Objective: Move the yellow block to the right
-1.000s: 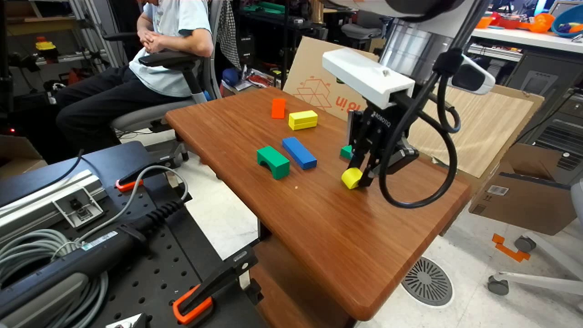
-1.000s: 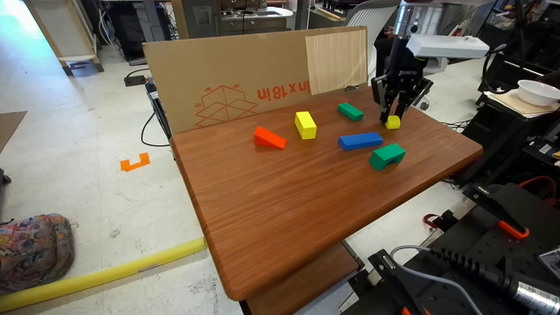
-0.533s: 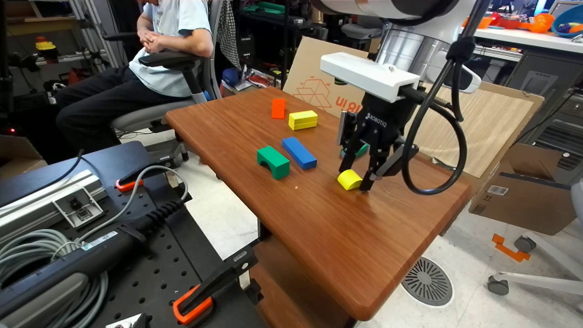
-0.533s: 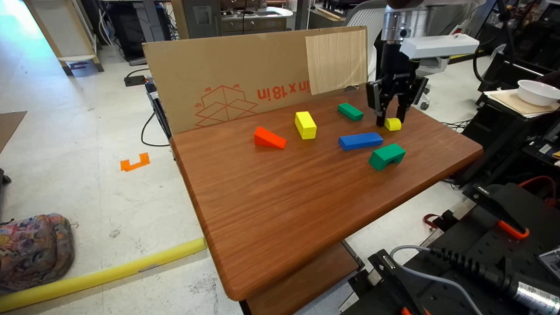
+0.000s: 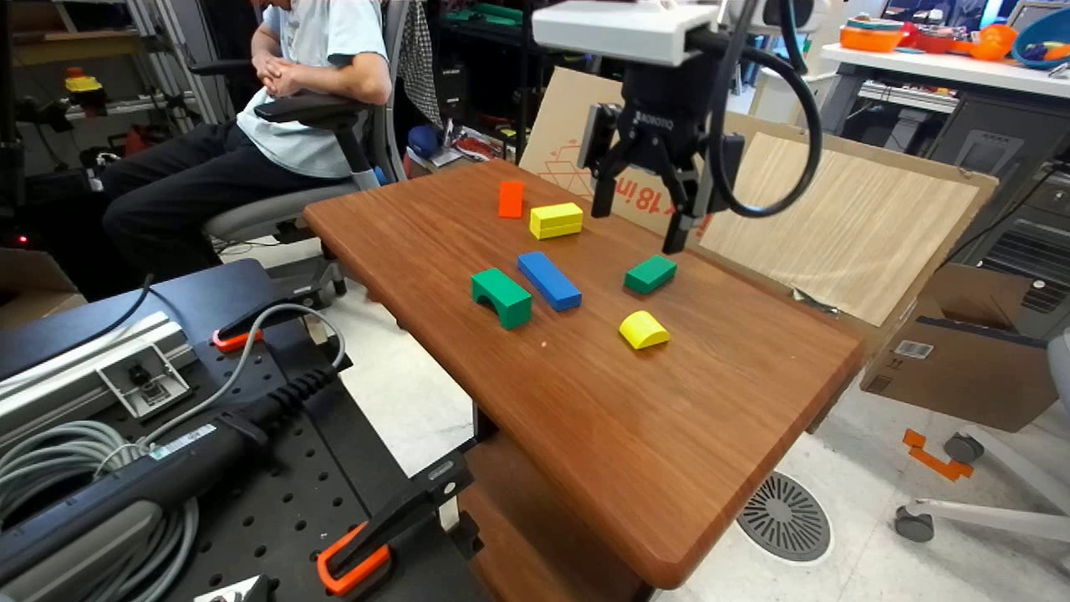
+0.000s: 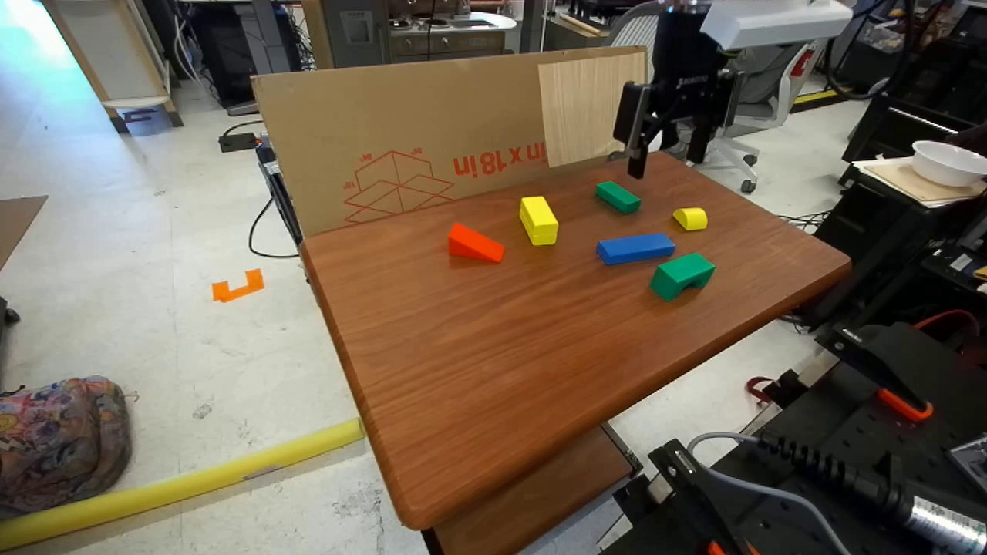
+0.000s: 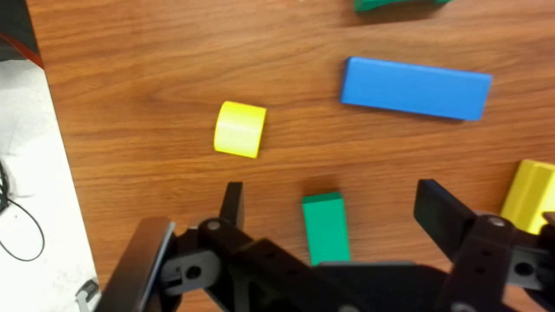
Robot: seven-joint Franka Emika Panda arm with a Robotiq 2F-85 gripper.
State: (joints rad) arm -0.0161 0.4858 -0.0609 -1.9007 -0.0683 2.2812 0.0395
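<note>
Yellow round-topped block [image 6: 691, 220] rests on the wood-grained table [image 6: 463, 347], and in an exterior view we see it below our wide-spread Robotiq gripper [image 6: 667, 160], toward the near right

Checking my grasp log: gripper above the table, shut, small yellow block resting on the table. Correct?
Not quite: the gripper is open, not shut; the wrist view shows its jaws wide apart. It is above the table, and the small yellow block rests on the table.
</note>
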